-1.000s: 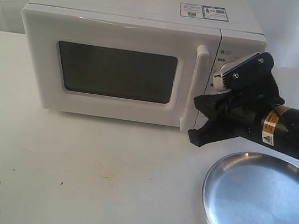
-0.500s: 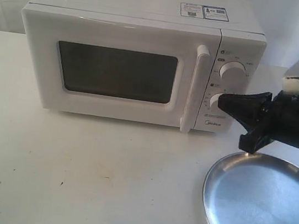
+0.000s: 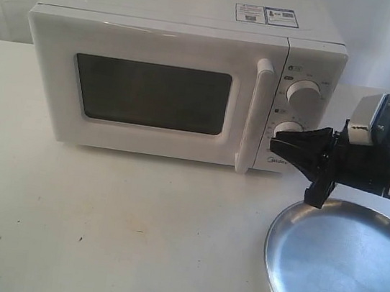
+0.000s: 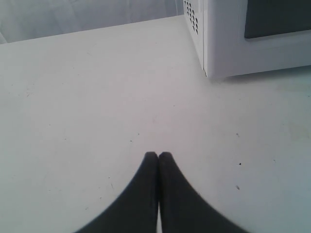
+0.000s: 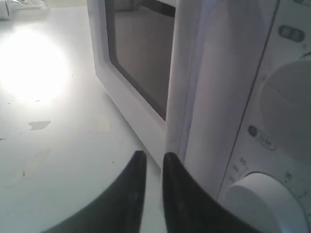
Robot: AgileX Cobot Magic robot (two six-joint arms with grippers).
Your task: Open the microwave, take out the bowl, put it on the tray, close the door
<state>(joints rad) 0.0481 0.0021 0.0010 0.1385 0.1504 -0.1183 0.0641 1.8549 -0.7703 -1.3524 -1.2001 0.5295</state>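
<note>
Exterior view: the right claw [image 3: 277,143], tips slightly parted and empty, points at the shut door [image 3: 51,82] just right of its handle [image 3: 255,114], likely lining up to hook it. Near right lies the tray [image 3: 336,282], ready; the bowl is unseen. The left claw [image 4: 158,156] hangs clenched over the bench [image 4: 73,97].

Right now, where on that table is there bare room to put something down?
The widest bare stretch of white table lies in front of the boxy white microwave, left of the round silver metal tray; the tray holds nothing. It is crowded by the microwave's knobs, where the black right end effector hangs.
</note>
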